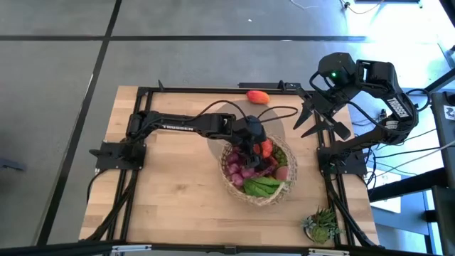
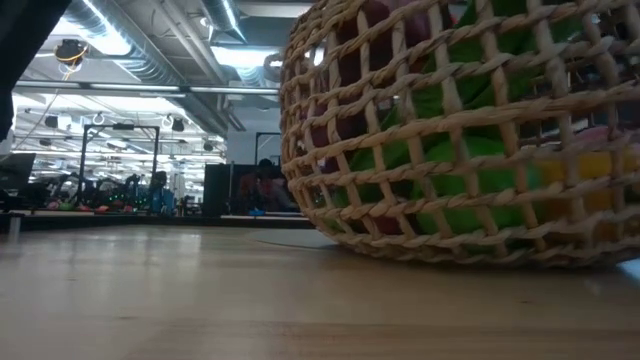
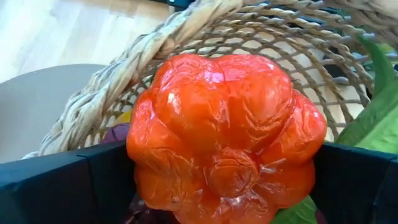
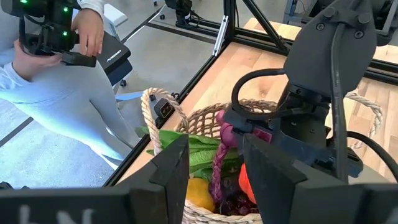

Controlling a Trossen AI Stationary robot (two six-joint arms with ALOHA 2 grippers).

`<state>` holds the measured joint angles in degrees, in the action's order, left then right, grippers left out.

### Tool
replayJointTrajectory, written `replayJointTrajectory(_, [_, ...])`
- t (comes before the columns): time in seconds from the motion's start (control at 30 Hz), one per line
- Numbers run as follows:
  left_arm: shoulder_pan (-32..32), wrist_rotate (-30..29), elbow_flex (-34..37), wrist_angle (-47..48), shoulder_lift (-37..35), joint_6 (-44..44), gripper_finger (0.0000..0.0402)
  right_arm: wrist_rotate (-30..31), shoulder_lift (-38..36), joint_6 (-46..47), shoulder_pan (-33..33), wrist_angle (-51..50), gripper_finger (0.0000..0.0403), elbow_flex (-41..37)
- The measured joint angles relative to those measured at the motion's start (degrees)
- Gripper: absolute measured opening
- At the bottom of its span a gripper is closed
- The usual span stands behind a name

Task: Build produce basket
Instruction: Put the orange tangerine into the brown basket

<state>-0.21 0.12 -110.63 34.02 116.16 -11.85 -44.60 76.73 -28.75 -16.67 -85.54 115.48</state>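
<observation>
My left gripper (image 1: 260, 151) hangs over the basket (image 1: 238, 186), jaws wide around an orange-red pepper (image 3: 225, 134) seated between them. My right gripper (image 1: 321, 118) waits raised beside the basket, jaws parted, empty.

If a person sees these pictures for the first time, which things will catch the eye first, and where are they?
The eye goes first to the glossy red-orange pepper between the fingers of the left gripper, held just over the basket at the middle of the table. The basket already holds green leaves and purple grapes. One orange piece lies alone at the table's far edge, near the raised right gripper.
</observation>
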Motion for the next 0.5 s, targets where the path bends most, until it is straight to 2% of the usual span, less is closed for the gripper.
replayJointTrajectory(0.5, [0.5, -0.8, 0.0, -0.2, 0.0, 0.2, 0.0361, 0.0, 0.0, 0.0, 0.0, 0.0, 0.0147, 0.0])
